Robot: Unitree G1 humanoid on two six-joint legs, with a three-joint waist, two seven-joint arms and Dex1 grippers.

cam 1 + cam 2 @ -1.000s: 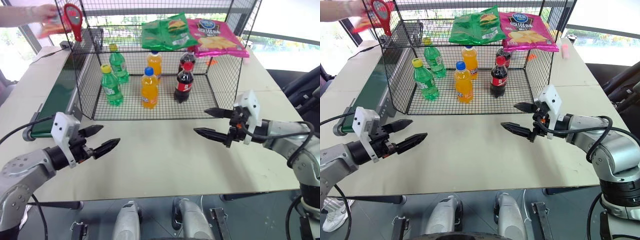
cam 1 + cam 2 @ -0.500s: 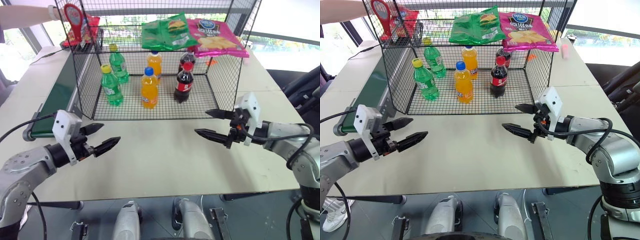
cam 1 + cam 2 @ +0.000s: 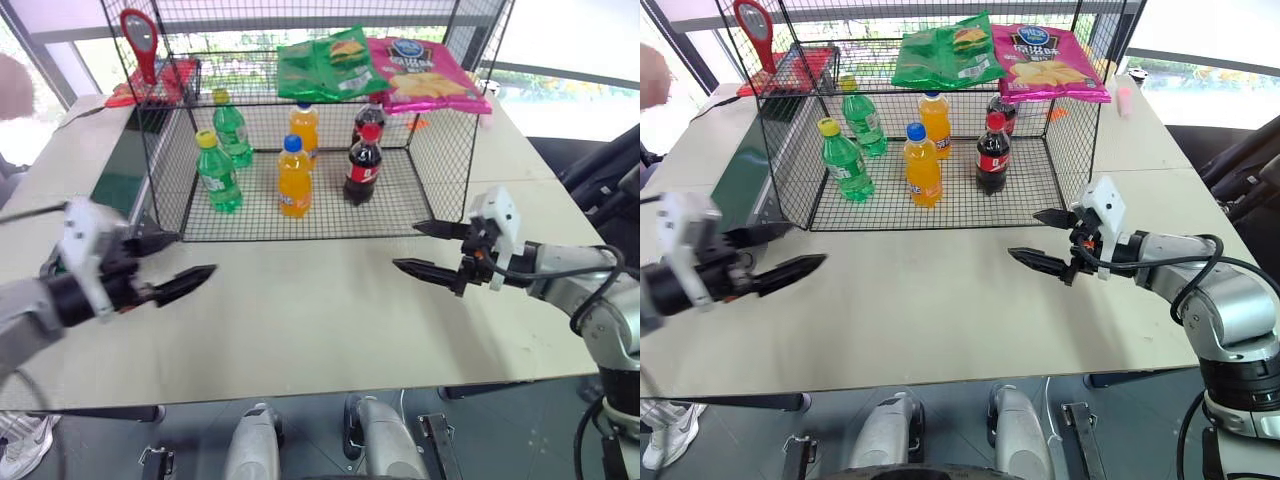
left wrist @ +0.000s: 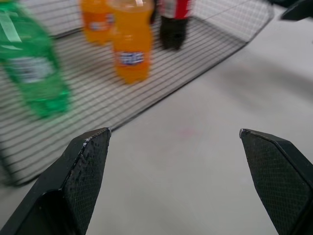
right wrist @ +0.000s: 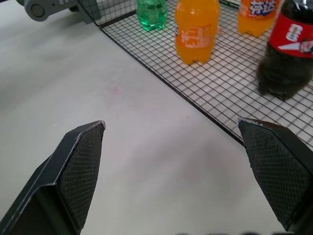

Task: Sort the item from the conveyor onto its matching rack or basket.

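The item, a flat red crisp bag point(image 3: 168, 78), lies at the far end of the conveyor point(image 3: 118, 178), seen through the cage's corner mesh. The conveyor's dark green belt runs along the cage's left side. The cage's black wire top shelf point(image 3: 245, 75) holds a green bag point(image 3: 325, 62) and a pink bag point(image 3: 432, 85). My left gripper point(image 3: 190, 255) hangs open and empty over the table, beside the conveyor's near end. My right gripper point(image 3: 406, 246) is open and empty in front of the cage's right corner. Both are far from the red bag.
Green point(image 3: 217, 170), orange point(image 3: 292, 178) and cola point(image 3: 362, 165) bottles stand on the cage's lower grid floor. A red round-headed paddle point(image 3: 140, 38) stands up by the far left corner. A person's hand point(image 3: 15, 85) shows at the far left edge.
The person's hand set the red bag down at the conveyor's far end and drew back to the left. My left gripper moved left and slightly up. The right gripper stayed put.
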